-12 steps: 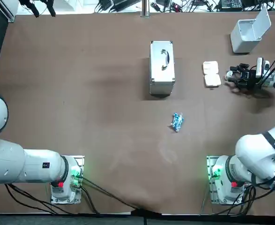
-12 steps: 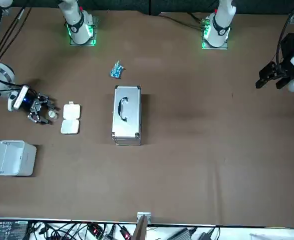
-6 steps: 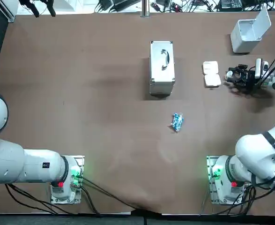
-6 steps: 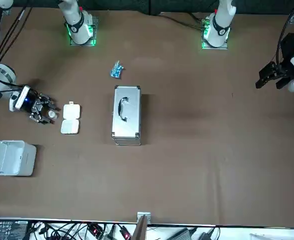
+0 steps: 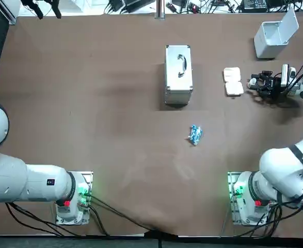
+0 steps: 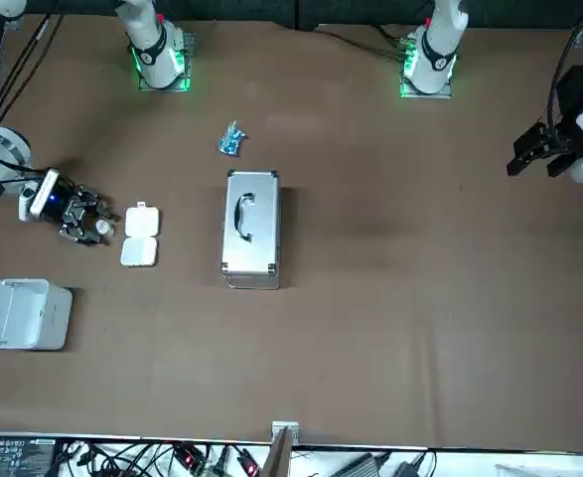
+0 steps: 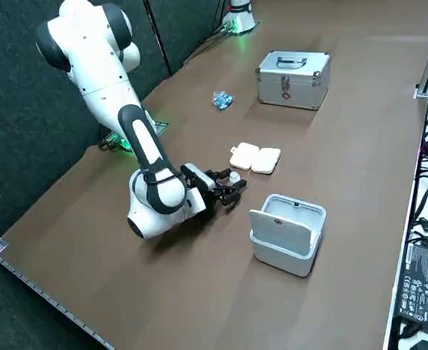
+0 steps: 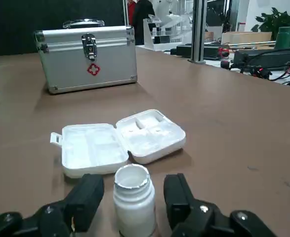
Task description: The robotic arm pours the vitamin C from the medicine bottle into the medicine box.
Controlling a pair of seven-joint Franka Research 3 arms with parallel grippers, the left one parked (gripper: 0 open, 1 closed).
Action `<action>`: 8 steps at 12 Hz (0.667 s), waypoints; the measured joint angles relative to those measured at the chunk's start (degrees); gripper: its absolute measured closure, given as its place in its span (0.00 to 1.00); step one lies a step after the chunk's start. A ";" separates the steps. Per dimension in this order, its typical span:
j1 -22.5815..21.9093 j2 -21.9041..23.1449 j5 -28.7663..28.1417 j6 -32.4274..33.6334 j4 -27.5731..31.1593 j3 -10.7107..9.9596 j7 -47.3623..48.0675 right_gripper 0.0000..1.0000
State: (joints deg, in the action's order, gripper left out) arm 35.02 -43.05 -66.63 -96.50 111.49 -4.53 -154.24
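The right pincer (image 8: pixel 133 181) has its fingers apart on either side of the white medicine bottle (image 8: pixel 133 200), which stands upright on the tabletop (image 8: pixel 233 128) and seems uncapped. It looks light, rigid and smooth, so a firm hold at mid-body, below the neck, should stop it slipping when tipped. Just beyond lies the open medicine box (image 8: pixel 117 140), compartments up.

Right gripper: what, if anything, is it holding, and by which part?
Nothing: the right gripper has open fingers flanking the medicine bottle beside the medicine box, not touching.
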 joint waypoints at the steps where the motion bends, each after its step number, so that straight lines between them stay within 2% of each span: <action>1: 0.00 -0.02 0.00 0.18 0.00 0.00 -0.19 0.23; 3: 0.00 -0.22 -0.01 1.17 0.00 0.00 -0.87 0.28; 8: 0.00 -1.15 -0.04 1.49 -1.28 0.00 -1.07 0.29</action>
State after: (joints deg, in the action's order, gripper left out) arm 35.02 -44.20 -66.67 -95.00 110.21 -4.53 -155.31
